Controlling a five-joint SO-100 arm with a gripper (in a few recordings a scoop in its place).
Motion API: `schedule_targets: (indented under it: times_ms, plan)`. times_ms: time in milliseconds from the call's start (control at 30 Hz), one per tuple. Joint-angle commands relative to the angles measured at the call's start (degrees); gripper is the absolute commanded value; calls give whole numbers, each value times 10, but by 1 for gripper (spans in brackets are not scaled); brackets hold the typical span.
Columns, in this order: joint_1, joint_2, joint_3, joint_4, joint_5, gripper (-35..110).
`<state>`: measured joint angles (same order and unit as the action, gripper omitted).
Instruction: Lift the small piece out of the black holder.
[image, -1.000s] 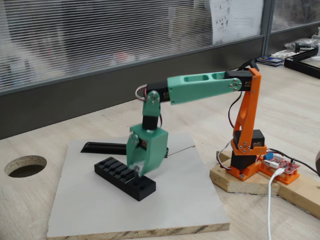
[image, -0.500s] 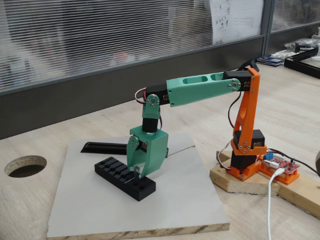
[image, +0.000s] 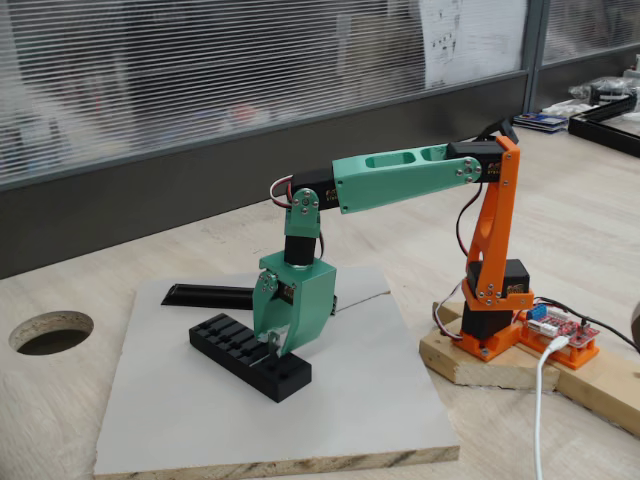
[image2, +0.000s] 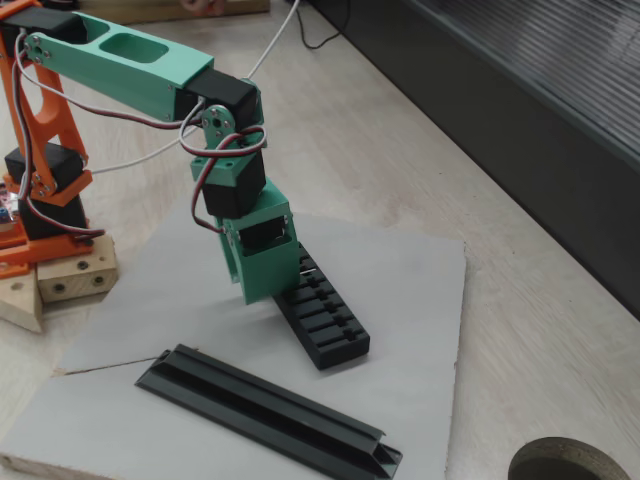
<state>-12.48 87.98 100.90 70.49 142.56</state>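
At the left of a fixed view a round hole (image: 50, 332) was cut in the wooden surface (image: 60, 420), and a grey board (image: 200, 410) lay beside it carrying a long black bar (image: 210, 295) and the black holder (image: 250, 356). The green tool (image: 273, 345) pointed straight down at the holder's slotted top (image2: 322, 315), its tips at or just above the slots, fingers apparently narrow, though whether they gripped anything could not be told. The small piece could not be made out, and the orange base (image: 490, 300) stood on a wooden block (image: 470, 365) at the right.
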Motion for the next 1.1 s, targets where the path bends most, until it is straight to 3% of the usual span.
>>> schedule_targets:
  times_ms: [0,1067]
  plan:
    - [-12,18,-5,4,11,31]
    - [-11,40,-4,4,5,31]
